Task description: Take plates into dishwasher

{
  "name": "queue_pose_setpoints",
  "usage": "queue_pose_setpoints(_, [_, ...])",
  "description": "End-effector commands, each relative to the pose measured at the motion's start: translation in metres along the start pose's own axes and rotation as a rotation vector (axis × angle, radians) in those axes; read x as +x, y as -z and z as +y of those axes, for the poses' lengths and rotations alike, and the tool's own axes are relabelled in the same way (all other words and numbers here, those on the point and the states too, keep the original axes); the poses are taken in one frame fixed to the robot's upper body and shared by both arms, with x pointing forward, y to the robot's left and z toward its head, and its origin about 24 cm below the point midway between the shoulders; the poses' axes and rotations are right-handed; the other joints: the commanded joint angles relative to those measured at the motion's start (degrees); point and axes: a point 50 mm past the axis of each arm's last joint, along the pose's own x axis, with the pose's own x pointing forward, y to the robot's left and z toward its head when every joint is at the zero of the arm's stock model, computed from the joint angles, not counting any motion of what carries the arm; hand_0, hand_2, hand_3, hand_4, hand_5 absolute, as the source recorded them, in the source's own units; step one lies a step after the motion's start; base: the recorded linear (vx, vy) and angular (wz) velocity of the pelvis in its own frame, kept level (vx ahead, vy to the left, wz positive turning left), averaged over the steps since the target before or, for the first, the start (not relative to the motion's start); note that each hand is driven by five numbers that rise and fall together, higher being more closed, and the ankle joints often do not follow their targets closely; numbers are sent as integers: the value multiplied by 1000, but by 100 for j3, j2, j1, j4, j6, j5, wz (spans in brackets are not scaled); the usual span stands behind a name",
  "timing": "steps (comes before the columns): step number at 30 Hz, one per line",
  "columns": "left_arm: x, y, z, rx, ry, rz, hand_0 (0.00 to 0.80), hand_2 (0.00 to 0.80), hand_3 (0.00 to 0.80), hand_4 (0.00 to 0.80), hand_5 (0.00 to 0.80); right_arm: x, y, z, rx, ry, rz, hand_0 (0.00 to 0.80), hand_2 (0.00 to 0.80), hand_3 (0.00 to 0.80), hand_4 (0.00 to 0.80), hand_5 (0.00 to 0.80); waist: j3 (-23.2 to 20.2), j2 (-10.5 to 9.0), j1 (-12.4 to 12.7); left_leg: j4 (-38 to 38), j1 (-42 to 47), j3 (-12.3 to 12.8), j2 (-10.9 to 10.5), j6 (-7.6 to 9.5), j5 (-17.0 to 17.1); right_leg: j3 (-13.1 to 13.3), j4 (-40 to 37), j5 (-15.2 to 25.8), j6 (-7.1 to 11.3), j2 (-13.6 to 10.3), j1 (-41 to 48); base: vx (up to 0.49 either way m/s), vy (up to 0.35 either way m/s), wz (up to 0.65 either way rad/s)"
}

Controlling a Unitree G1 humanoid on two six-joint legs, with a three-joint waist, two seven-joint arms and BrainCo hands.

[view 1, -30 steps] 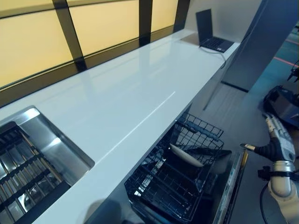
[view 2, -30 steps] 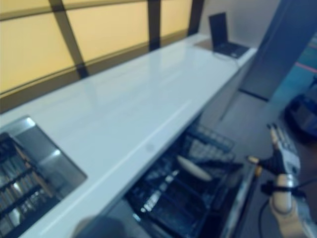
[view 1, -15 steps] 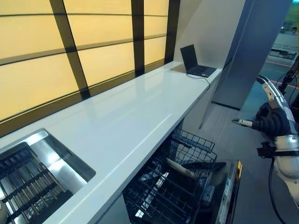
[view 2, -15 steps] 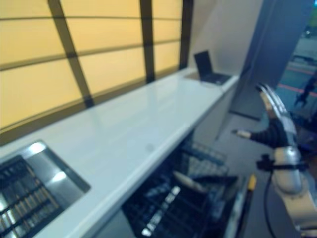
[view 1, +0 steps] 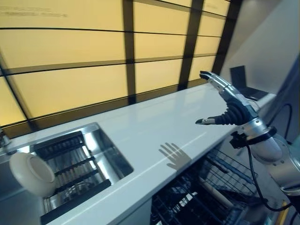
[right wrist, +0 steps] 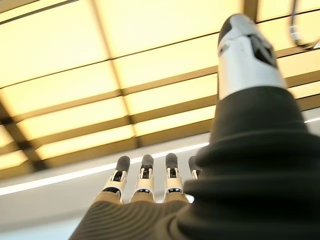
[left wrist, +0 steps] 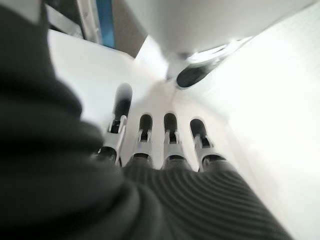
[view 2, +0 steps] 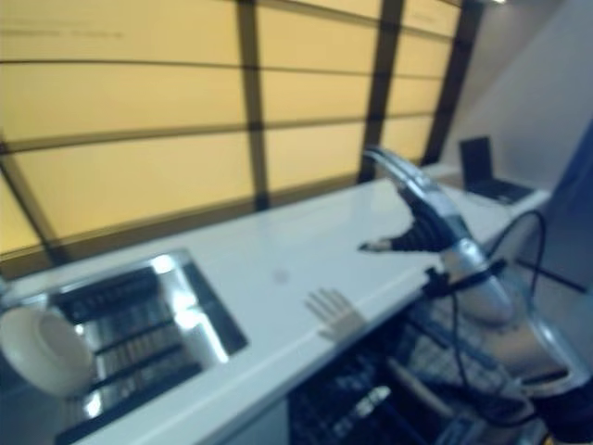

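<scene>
Right hand [view 1: 234, 110]: above desk [view 1: 154, 126] front edge, fingers [view 1: 213, 79] straight, holding nothing. Left hand [left wrist: 160, 150]: fingers straight, empty. Plate [view 1: 30, 173]: in sink [view 1: 101, 143]. Dishwasher rack [view 1: 206, 197]: below desk edge.

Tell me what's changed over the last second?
The head camera swung left, bringing the sink and a white plate at its edge into view. The right hand rose from beside the dishwasher rack to above the counter, open and empty throughout.
</scene>
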Motion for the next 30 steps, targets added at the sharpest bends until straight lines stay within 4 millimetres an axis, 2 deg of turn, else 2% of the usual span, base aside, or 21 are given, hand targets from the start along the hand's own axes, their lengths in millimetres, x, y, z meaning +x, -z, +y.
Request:
queue_pose_setpoints(1, [-2, -5, 32, 32, -106, -21, 0, 0, 0, 0, 0, 19, -10, -10, -9, 94, -90, 0, 0, 0, 0, 0, -28, -111, 380, 220, 118, -293, -378, 343, -544, 937, 2010, 1384, 79, -473, -227, 182, 277, 66])
queue_pose_setpoints(2, [-2, -4, 34, 39, -110, -16, 0, 0, 0, 0, 0, 19, -9, -8, -4, 90, -82, 0, 0, 0, 0, 0, -11, -67, 376, 232, 142, -413, -410, 390, -562, 1076, 2344, 1539, 115, -480, -398, 157, 235, 94])
queue_pose_setpoints(3, [-3, -4, 36, 38, -118, -11, 0, 0, 0, 0, 0, 19, -8, -6, 0, 85, -79, 0, 0, 0, 0, 0, 1, -29, 352, 205, 178, -502, -432, 412, -569, 1243, 2604, 1596, 131, -387, -617, 186, 229, 107])
queue_pose_setpoints(4, [-3, -4, 40, 51, -119, -4, 0, 0, 0, 0, 0, 21, -2, -5, -10, 69, -50, 0, 0, 0, 0, 0, 39, 62, 269, 108, 314, -742, -464, 406, -564, 1414, 2816, 1504, 69, -79, -1108, 204, 197, 114])
queue_pose_setpoints(5, [-3, -4, 41, 47, -121, -3, 0, 0, 0, 0, 0, 22, 1, -6, -15, 60, -36, 0, 0, 0, 0, 0, 50, 77, 217, 81, 364, -873, -505, 388, -560, 1426, 2701, 1414, 30, 39, -1274, 245, 140, 102])
queue_pose_setpoints(7, [-4, -5, 43, 51, -121, 2, 0, 0, 0, 0, 0, 26, 5, -11, -28, 50, -13, 0, 0, 0, 0, 0, 38, 54, 177, 48, 423, -1038, -554, 342, -553, 1424, 2137, 1307, -26, 146, -1368, 222, -4, 119])
queue_pose_setpoints(8, [-4, -5, 47, 50, -132, 8, 0, 0, 0, 0, 0, 28, 8, -17, -18, 47, -2, 0, 0, 0, 0, 0, 37, 4, 158, 26, 471, -1163, -581, 303, -575, 1409, 1620, 1259, -15, 226, -1368, 266, -97, 125])
queue_pose_setpoints(10, [-5, -4, 52, 43, -147, 20, 0, 0, 0, 0, 0, 31, 13, -22, -16, 47, 18, 0, 0, 0, 0, 0, 10, -132, 73, 5, 516, -1508, -646, 246, -622, 1611, 444, 1216, 15, 545, -1385, 298, -152, 132])
queue_pose_setpoints(11, [-5, -5, 54, 39, -151, 24, 0, 0, 0, 0, 0, 32, 16, -23, -10, 46, 24, 0, 0, 0, 0, 0, 7, -184, 58, 10, 526, -1653, -662, 220, -652, 1722, 35, 1198, 49, 623, -1362, 230, -128, 152])
queue_pose_setpoints(14, [-5, -4, 53, 10, -152, 22, 0, 0, 0, 0, 0, 33, 17, -17, -6, 32, 26, 0, 0, 0, 0, 0, 19, -199, 68, 13, 562, -1919, -654, 190, -688, 1921, -409, 1173, 86, 736, -1307, 153, -65, 101])
queue_pose_setpoints(16, [-5, 0, 52, -4, -149, 27, 0, 0, 0, 0, 0, 35, 15, -14, -14, 21, 16, 0, 0, 0, 0, 0, 14, -210, 123, 35, 569, -2060, -641, 186, -704, 2022, -547, 1173, 85, 723, -1206, 125, -95, 74])
queue_pose_setpoints(19, [-7, 10, 55, -21, -166, 49, 0, 0, 0, 0, 0, 39, 13, -10, -26, 13, 1, 0, 0, 0, 0, 0, -8, -294, 278, 92, 554, -2164, -600, 180, -782, 2046, -720, 1149, 79, 645, -971, 91, -194, 76])
queue_pose_setpoints(24, [-12, 27, 64, -66, -208, 84, 0, 0, 0, 0, 0, 47, 5, -8, -82, -21, -41, 0, 0, 0, 0, 0, -84, -497, 555, 191, 488, -2142, -519, 102, -863, 1736, -1226, 806, 85, 629, -419, 54, -256, 49])
queue_pose_setpoints(30, [-13, 30, 59, -65, -182, 63, 0, 0, 0, 0, 0, 59, -5, -18, -329, -114, -116, 0, 0, 0, 0, 0, -225, -639, 728, 96, 442, -1917, -186, -202, -744, 1446, -1731, 574, -38, 748, 113, 39, -255, 11])
